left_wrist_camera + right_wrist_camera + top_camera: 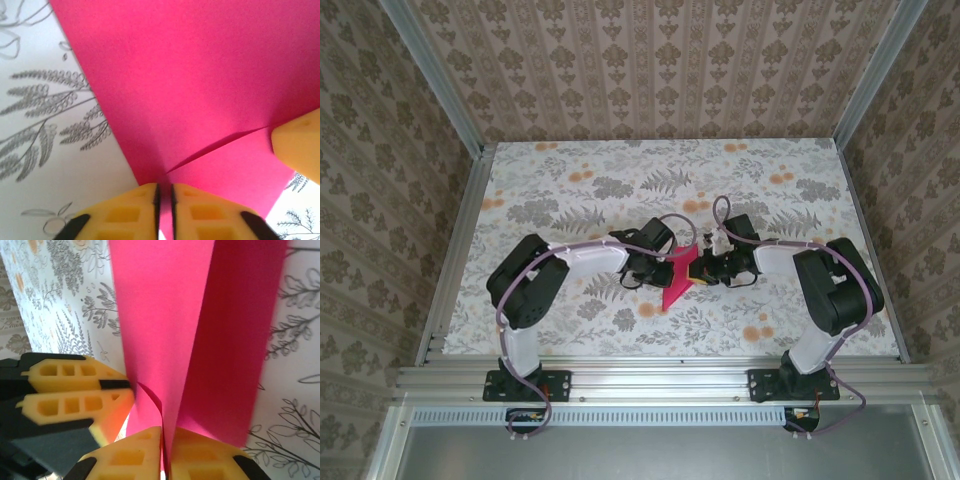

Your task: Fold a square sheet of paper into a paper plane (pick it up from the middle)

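Observation:
The magenta-pink sheet of paper (676,282), folded into a narrow pointed shape with a centre crease, is held up between my two grippers over the middle of the table. My right gripper (163,432) is shut on the paper's (165,315) folded edge, the flaps rising from its pads. My left gripper (164,187) stands a narrow slit open with the paper's (200,75) edge lying in the gap. In the top view the left gripper (658,268) is at the paper's left and the right gripper (703,270) at its right. One right fingertip (300,145) shows close by.
The floral table (570,200) stretches behind and to both sides of the arms. Patterned walls (650,70) and aluminium frame posts (470,140) enclose it. The left gripper's fingers (75,385) sit right beside the right gripper's pads.

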Robot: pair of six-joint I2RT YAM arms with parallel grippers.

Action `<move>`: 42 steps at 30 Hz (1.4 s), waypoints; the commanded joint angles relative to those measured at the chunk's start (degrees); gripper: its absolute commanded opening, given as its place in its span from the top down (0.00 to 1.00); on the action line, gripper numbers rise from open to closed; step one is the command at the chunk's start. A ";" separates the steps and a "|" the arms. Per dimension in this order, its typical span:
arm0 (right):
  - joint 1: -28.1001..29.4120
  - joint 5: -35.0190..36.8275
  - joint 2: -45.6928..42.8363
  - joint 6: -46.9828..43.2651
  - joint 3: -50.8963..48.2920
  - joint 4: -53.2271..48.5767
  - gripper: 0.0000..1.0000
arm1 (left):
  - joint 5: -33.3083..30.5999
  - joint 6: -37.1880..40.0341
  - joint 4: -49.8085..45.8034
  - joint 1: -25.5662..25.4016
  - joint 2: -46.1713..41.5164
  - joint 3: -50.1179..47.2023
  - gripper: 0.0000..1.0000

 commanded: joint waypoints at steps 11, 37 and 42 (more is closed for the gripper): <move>2.51 7.75 -8.44 12.19 -3.35 -0.80 0.91 | -12.76 -0.83 -4.03 -11.09 -9.36 -1.80 0.56; 3.53 5.71 -9.15 16.59 -2.92 2.11 0.88 | -27.50 -0.74 -8.85 -16.83 -1.73 3.59 0.53; 3.81 5.49 -9.23 17.39 -2.37 2.41 0.86 | -27.61 -0.39 -9.35 -17.15 -0.83 4.23 0.53</move>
